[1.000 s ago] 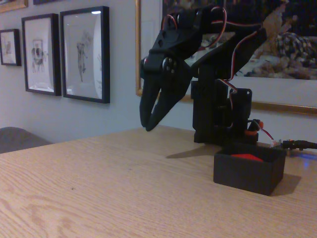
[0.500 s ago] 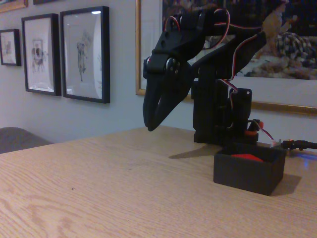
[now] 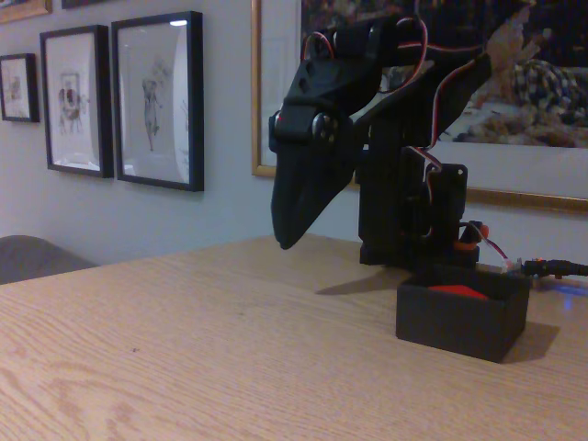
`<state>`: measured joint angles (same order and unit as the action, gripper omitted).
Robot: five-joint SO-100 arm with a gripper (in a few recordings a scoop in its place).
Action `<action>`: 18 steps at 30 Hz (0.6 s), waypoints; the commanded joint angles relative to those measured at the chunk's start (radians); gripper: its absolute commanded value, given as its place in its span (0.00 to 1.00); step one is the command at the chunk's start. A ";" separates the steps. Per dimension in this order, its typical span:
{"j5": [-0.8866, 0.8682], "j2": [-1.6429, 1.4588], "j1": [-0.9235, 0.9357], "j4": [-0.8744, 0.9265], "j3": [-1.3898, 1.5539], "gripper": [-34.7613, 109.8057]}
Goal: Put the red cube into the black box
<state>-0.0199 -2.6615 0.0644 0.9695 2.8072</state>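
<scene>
While red cube (image 3: 457, 291) sits inside black box (image 3: 462, 319), pincer (image 3: 287, 241) hangs clenched, empty, at box's 10 o'clock; risk: low swing nudges box along surface (image 3: 202, 349).

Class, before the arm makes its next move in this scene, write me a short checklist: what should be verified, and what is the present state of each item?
1. red cube inside the black box: ok, its red top shows above the rim.
2. Black box resting flat on the table: ok.
3. End effector closed and empty: ok, jaws together, nothing held.
4. End effector clear of the box: ok, raised above the table to the box's left.
5. Cube lying flat on the box floor: cannot tell, the wall hides it.
</scene>
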 commanded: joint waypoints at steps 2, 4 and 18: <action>-0.014 -0.028 0.008 0.003 -0.003 0.22; -0.014 -0.028 0.009 0.003 -0.003 0.22; -0.012 -0.014 0.012 0.000 -0.006 0.22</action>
<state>-0.0199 -2.6722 0.0614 0.9695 2.8072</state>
